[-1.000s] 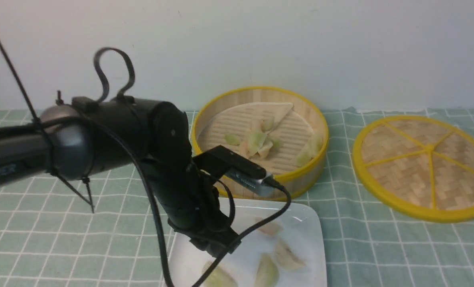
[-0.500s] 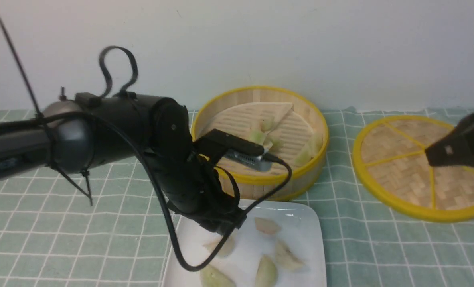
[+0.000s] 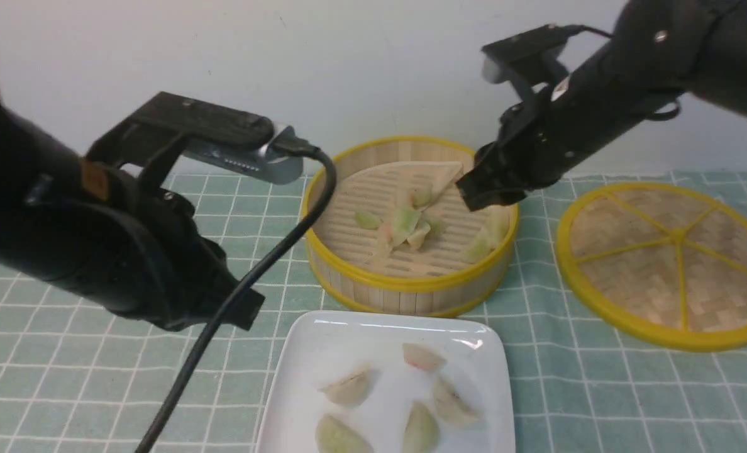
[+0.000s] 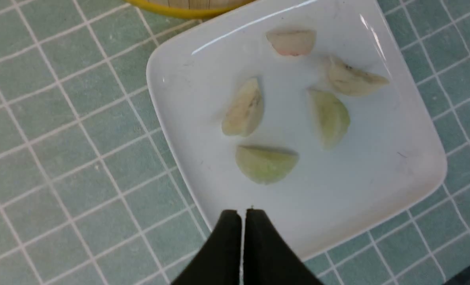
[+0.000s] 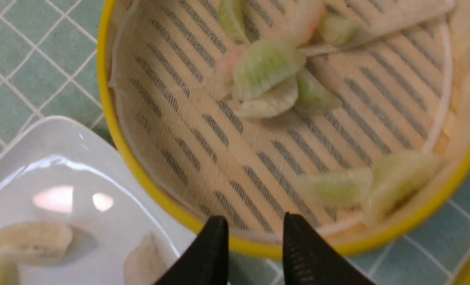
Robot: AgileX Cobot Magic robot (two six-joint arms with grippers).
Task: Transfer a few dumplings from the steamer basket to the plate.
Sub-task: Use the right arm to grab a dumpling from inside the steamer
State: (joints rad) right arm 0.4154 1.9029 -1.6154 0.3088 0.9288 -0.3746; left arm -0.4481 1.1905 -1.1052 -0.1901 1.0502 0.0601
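Observation:
The steamer basket (image 3: 411, 286) stands at the back centre with several pale green and pinkish dumplings (image 3: 405, 223) on its liner. In front of it, the white plate (image 3: 323, 343) holds several dumplings (image 3: 348, 387). My left gripper (image 4: 241, 212) is shut and empty, hovering over the plate's (image 4: 377, 178) edge, clear of the dumplings (image 4: 266, 163) on it. In the front view it (image 3: 251, 313) hangs left of the plate. My right gripper (image 5: 254, 219) is open with nothing between its fingers. It hovers (image 3: 477, 192) above the basket's right front part, its rim (image 5: 112, 130) and dumplings (image 5: 264, 67) below.
A flat woven lid (image 3: 669, 264) with yellow spokes lies to the basket's right. A green checked cloth (image 3: 97, 377) covers the table, and a pale wall rises just behind. A black cable (image 3: 222, 314) droops from the left wrist camera past the plate's left corner.
My left arm lifted off the plate and drew back left, leaving one more dumpling there, and its jaws shut. My right arm swung in from the right to above the basket, jaws opening.

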